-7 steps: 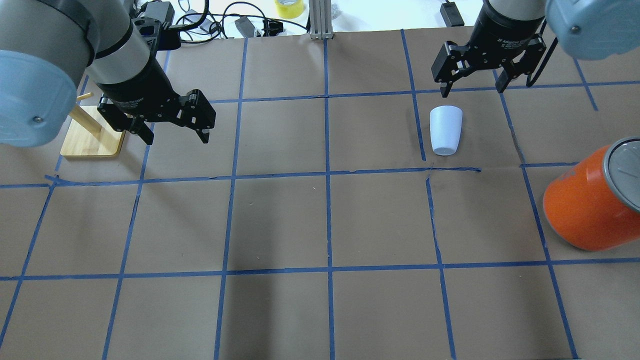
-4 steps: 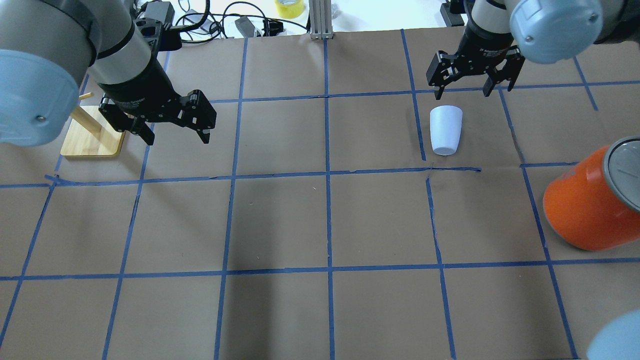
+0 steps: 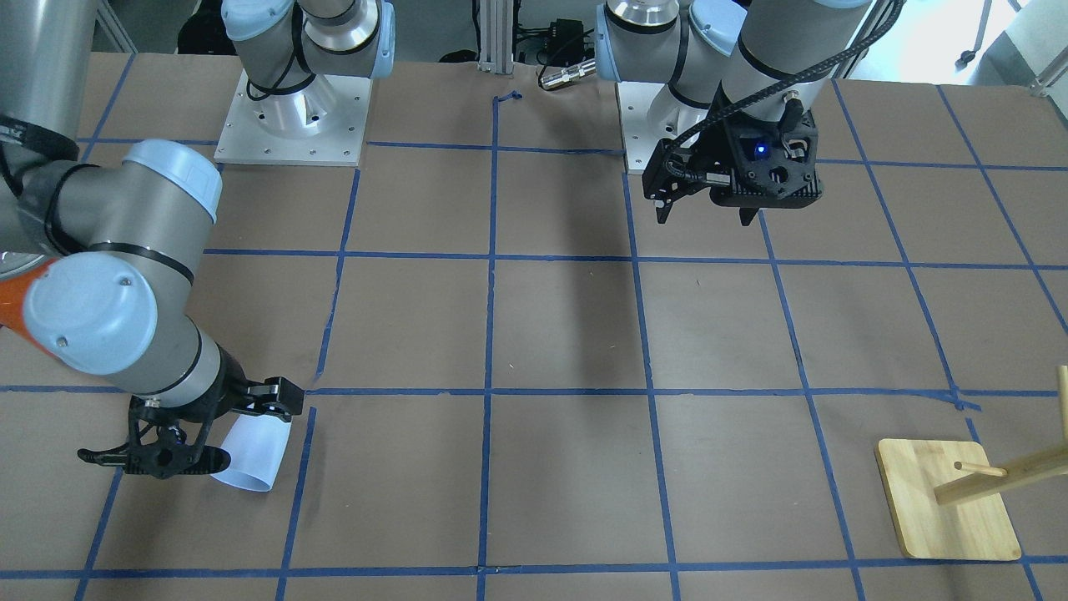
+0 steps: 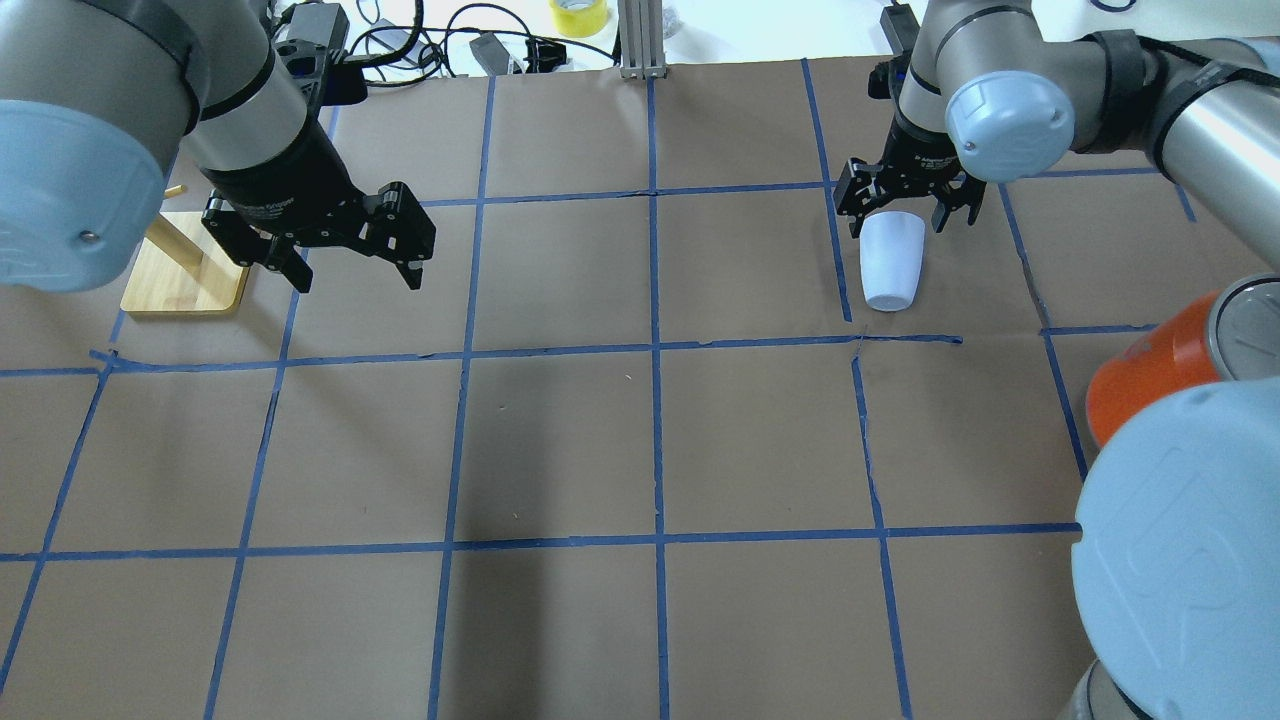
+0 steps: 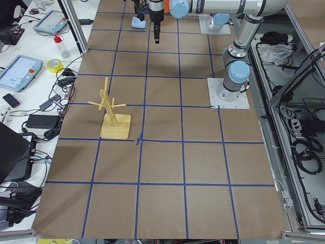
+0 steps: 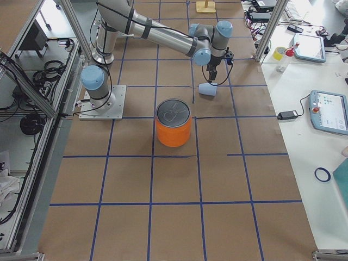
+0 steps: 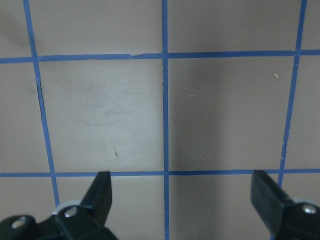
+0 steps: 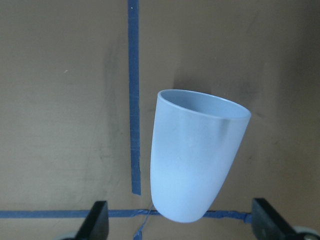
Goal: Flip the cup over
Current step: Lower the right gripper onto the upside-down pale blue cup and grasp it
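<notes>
The cup (image 4: 892,265) is a small pale blue-white tumbler that lies on its side on the brown paper, its wide rim pointing away from the robot. It also shows in the front view (image 3: 250,463) and fills the right wrist view (image 8: 197,160). My right gripper (image 4: 900,228) is open and hangs well above the cup, not touching it. In the right wrist view both fingertips (image 8: 97,220) flank the cup's narrow end. My left gripper (image 4: 355,275) is open and empty above bare paper at the far left.
A large orange can (image 4: 1150,385) with a silver top stands at the right, partly behind my right arm's elbow (image 4: 1180,560). A wooden peg stand (image 4: 185,275) sits behind the left gripper. Cables and a yellow tape roll (image 4: 578,15) lie beyond the far edge.
My right gripper has come down and toward the cup but is still well above it. The right arm's elbow has swung into the lower right. The cup and the left arm have not moved.
</notes>
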